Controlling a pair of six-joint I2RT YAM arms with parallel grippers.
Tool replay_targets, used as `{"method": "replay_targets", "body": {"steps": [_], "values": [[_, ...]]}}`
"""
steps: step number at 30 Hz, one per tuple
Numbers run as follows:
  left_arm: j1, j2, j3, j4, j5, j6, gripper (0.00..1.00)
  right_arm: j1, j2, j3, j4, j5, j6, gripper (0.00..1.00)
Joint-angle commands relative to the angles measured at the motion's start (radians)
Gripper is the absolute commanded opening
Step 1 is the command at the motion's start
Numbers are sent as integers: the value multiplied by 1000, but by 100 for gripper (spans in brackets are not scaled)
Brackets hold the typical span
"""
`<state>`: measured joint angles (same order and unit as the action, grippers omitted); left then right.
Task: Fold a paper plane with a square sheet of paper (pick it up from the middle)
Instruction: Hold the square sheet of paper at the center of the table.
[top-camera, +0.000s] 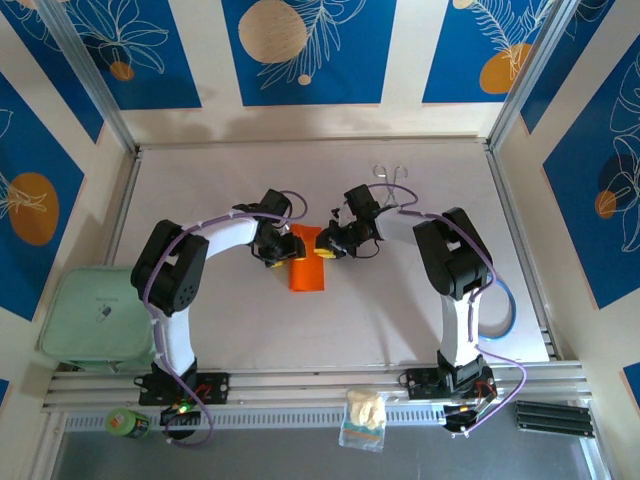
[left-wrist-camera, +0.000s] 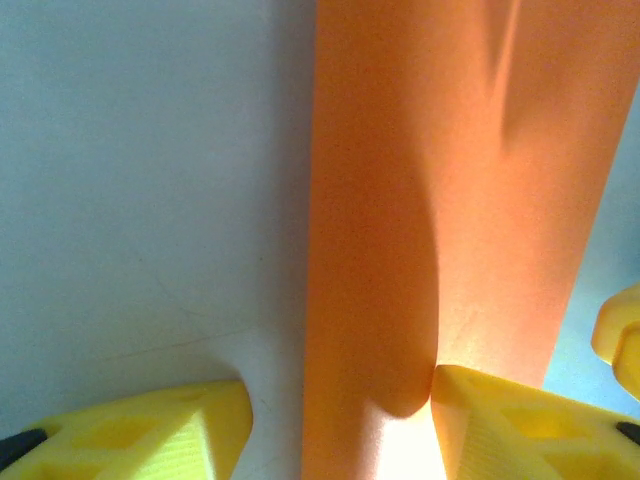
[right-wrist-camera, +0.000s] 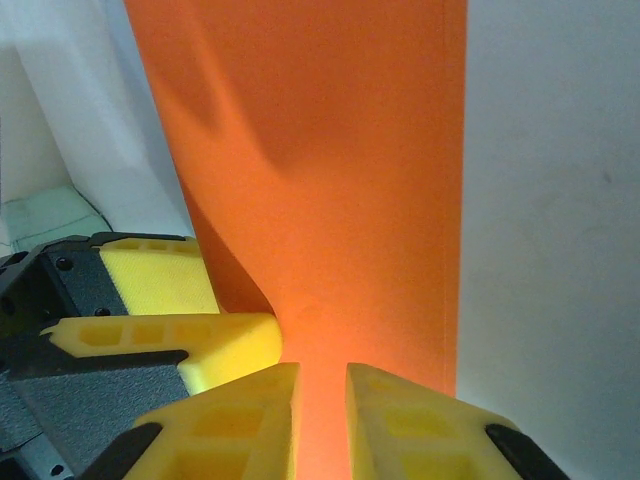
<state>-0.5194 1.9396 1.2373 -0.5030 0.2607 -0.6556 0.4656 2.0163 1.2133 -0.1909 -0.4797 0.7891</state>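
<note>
Mid-table, slightly toward the far edge: one square sheet of paper (top-camera: 307, 270), now folded to a narrow strip. Its long axis runs near edge to far edge. Both ends look square-cut, no pointed nose seen. Bright orange, matte, mostly flat on the table (top-camera: 200, 190). The long side next to the left gripper curls up a bit, with a soft shadow across it.

Its near end is bare; both tools sit over the far half.

Left gripper (top-camera: 283, 247): jaws spread wide, not clamped. Only part of the strip's width lies between the yellow fingers; one finger (left-wrist-camera: 510, 420) is over the paper, well in from its edges, the other stands clear on bare table.

Right gripper (top-camera: 325, 247): yellow fingers (right-wrist-camera: 240, 410) almost together, a thin slit between them with orange showing through. Can't tell whether it pinches the sheet or just presses on it.

Counts, near to far:
- 1 small plastic bag (top-camera: 365, 418) and 1 green can (top-camera: 128, 422) on the near rail
- 1 pale green box (top-camera: 90, 315) off the left edge
- 1 blue ring (top-camera: 507, 300) by the right edge
- 1 paper, 2 grippers
- 1 metal tongs (top-camera: 392, 174) at the far edge
</note>
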Motion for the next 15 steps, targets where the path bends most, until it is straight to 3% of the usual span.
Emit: {"method": "replay_targets", "body": {"steps": [1,15], "values": [[-25,127,-52,14,32,4,58,8,31,34,-13,-34,-13,19],[-25,139,-49,8,37,30,58,13,66,46,-45,-17,-36,17]]}}
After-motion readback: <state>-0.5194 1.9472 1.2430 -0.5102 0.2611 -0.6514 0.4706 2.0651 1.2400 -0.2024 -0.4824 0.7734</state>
